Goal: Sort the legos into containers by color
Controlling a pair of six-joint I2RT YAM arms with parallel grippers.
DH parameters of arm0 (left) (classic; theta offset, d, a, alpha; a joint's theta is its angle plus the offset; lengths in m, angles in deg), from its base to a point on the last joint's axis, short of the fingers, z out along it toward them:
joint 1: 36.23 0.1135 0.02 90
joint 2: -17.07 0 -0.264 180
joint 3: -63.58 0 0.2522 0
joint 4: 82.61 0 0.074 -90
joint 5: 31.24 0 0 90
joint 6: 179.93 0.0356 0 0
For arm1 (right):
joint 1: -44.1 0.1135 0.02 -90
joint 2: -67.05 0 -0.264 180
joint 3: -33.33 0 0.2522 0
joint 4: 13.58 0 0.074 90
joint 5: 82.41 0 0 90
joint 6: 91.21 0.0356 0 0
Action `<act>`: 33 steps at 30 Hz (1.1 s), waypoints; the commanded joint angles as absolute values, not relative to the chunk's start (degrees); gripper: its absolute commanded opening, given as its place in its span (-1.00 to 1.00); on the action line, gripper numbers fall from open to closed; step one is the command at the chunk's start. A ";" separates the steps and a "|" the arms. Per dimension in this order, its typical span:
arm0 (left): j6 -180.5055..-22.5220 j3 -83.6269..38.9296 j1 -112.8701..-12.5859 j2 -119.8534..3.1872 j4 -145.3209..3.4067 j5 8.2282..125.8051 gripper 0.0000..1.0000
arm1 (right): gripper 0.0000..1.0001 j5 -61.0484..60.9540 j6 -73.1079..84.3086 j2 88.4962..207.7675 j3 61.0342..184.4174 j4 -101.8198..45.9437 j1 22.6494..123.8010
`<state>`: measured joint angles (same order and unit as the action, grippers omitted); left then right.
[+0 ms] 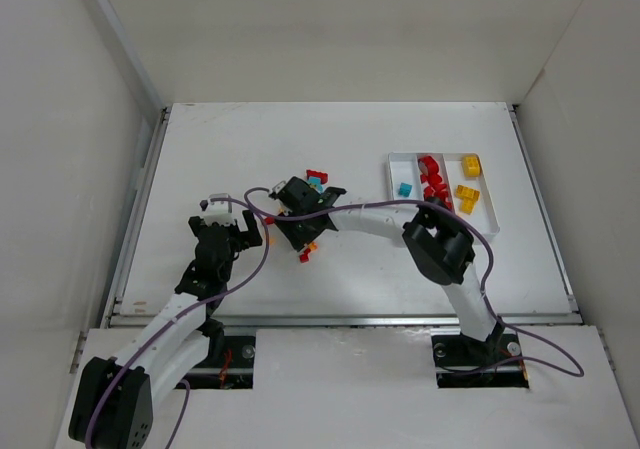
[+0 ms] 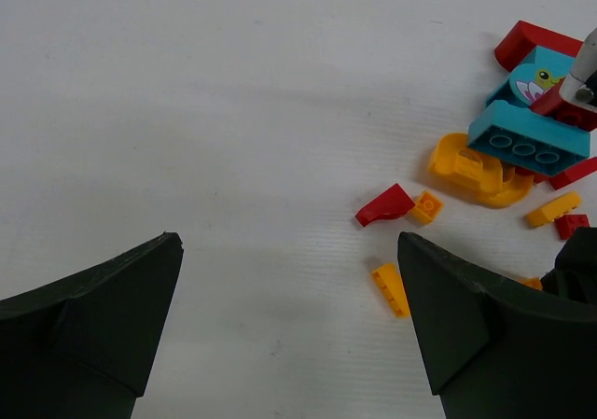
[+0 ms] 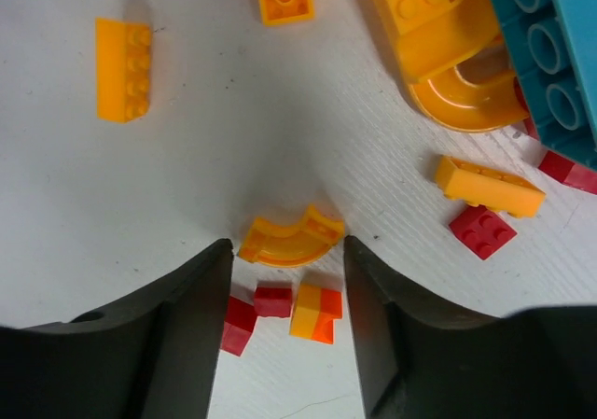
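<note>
Loose legos lie mid-table around my right gripper (image 1: 292, 231). In the right wrist view its fingers stand partly closed over the table, the gripper (image 3: 287, 244) straddling a curved orange piece (image 3: 291, 237) at the fingertips. A small red brick (image 3: 272, 300) and a yellow-orange piece (image 3: 315, 313) sit deeper in the gap. Nothing is lifted. A big teal block (image 3: 560, 64) lies at the upper right. My left gripper (image 1: 225, 214) hovers wide open (image 2: 289, 244) over bare table, with an orange wedge (image 2: 390, 288) by its right finger. The tray (image 1: 392, 179) holds teal, red and yellow legos in separate containers.
More pieces surround the pile: an orange brick (image 3: 123, 69), a yellow arch (image 3: 457, 74), a red curved piece (image 2: 384, 204) and the teal block (image 2: 527, 134) with a bird print. White walls enclose the table on three sides.
</note>
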<state>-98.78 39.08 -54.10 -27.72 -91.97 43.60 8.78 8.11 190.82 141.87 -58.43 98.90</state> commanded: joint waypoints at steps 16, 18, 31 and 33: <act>-98.28 37.78 -53.89 -26.70 -94.25 44.34 1.00 | 0.16 9.35 7.57 192.91 143.16 -58.37 99.21; -98.28 37.78 -53.89 -26.70 -94.25 44.34 1.00 | -0.08 9.35 7.57 192.91 143.16 -58.37 99.21; -98.28 38.31 -53.89 -26.69 -94.25 44.34 1.00 | -0.45 9.88 9.24 188.43 141.30 -55.47 99.21; -97.76 38.31 -53.89 -26.70 -94.25 44.87 1.00 | -0.08 8.48 8.72 188.43 141.31 -54.95 99.21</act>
